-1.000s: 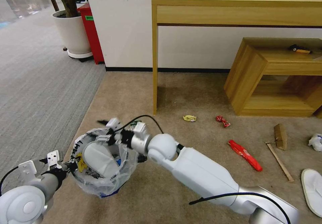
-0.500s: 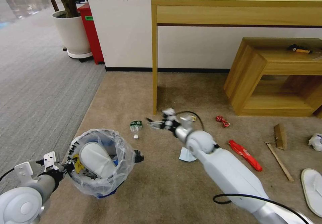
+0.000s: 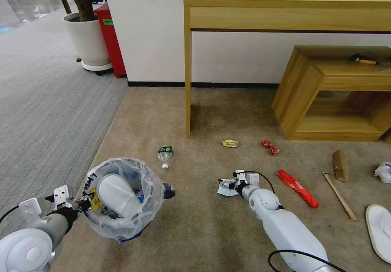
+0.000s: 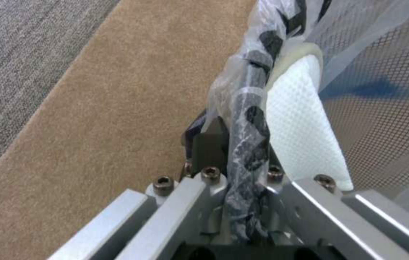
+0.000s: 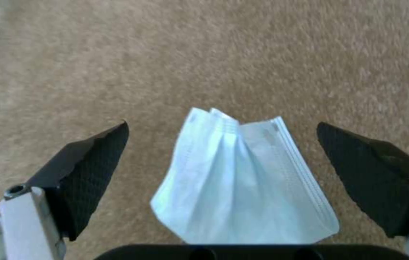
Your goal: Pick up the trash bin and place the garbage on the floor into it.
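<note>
Right tool (image 3: 225, 183) swung from over the trash bin (image 3: 122, 198) at lower left down to the floor (image 3: 195, 231) mid-frame, released around a pale blue face mask (image 5: 243, 180), while left tool (image 4: 243, 202) grips the bin's rim.

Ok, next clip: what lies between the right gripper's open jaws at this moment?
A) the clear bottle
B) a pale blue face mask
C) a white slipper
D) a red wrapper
B. The right wrist view shows a pleated pale blue face mask lying on the floor between the spread jaws of the right gripper, while the left gripper holds the trash bin by its rim.
</note>
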You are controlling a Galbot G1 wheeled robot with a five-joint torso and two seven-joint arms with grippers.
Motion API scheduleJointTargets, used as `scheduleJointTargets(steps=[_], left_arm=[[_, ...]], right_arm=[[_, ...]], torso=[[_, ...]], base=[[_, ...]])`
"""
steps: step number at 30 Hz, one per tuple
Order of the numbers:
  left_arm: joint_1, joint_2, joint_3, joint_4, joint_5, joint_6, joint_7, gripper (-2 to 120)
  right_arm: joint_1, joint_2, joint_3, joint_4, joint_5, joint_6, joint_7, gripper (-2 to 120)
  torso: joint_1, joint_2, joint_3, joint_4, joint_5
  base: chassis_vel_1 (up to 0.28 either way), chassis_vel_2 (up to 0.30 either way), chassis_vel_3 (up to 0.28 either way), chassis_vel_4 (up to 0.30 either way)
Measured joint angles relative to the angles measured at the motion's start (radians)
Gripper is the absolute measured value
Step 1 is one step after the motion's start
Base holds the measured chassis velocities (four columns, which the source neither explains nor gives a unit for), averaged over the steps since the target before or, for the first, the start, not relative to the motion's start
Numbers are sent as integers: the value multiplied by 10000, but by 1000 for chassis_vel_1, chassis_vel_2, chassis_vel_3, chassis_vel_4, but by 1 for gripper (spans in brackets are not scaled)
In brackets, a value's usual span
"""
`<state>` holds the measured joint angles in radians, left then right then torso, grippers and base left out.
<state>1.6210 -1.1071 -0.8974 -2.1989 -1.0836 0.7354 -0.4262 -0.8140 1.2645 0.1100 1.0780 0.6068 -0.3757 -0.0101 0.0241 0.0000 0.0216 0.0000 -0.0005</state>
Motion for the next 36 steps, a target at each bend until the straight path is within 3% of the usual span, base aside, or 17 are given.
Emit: scheduleJointTargets(steps=[5,9,30,36], left_arm=[[-3,21,3,2,7,0,11,0],[-17,32,3,16,7,0,15,0],[-44,99,-8,101,-28,0,48,0],[-4,97,-18,15,-28,0,55,0]], right_arm=[[190,181,57,-474,-92,-23,6,93],[355,332,106,-847,-124,-35,5,80],[692,736,406,-1767,-331,77,0,0],[372,657,592,-1249,-942,665,-128,0]], torso=[[0,0,0,-1,1],[0,0,0,0,1],[1,0,1,-1,1],[1,0,0,-1,2]], base=[[0,0,0,0],[0,0,0,0],[0,0,0,0],[0,0,0,0]])
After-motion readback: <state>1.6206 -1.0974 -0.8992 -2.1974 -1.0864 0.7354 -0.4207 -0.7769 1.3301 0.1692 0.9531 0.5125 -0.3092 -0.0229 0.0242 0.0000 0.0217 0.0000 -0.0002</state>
